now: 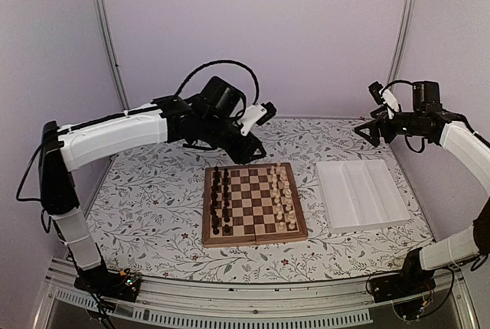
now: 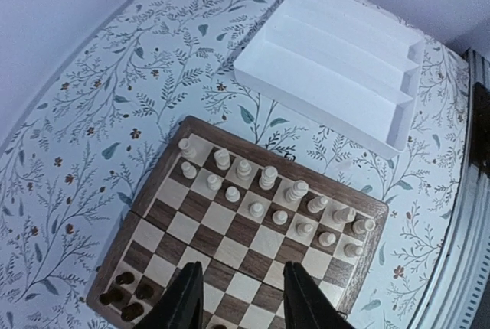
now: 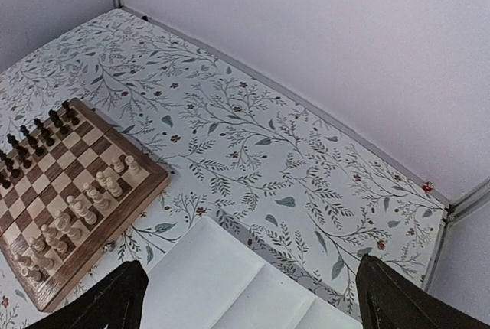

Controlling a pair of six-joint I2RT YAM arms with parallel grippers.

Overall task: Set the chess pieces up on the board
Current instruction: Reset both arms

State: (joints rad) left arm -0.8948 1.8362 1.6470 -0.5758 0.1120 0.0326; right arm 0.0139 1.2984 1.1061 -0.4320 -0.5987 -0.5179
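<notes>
The left gripper (image 2: 243, 300) has its fingers (image 2: 186, 298) partly spread, with a clear gap between them and nothing in it. They pinch nothing and touch nothing. In the top view they hang over the 12 o'clock edge of the board (image 1: 249, 199), and the left wrist view shows bare middle squares beneath the gap.

The right gripper (image 3: 253, 310) has its fingers (image 3: 115, 298) spread wide and empty. It is held high, at about 1 o'clock from the white ridged tray (image 1: 360, 191) and well apart from the board.

The board lies flat at the middle of the table (image 1: 153, 206), on a floral cloth. The pale chess pieces (image 1: 282, 195) stand upright in two rows of eight along its 3 o'clock side, each on its own square. The dark pieces (image 1: 220, 199) fill two rows along the 9 o'clock side. The four rows of squares between the two sets are bare.

The tray sits at 3 o'clock from the board, near it but not touching, with a strip of cloth between them. Its compartments show only white.

The left arm reaches in from 9 o'clock above the dark pieces without touching them. Nothing lies between the left fingers and the pale pieces.
</notes>
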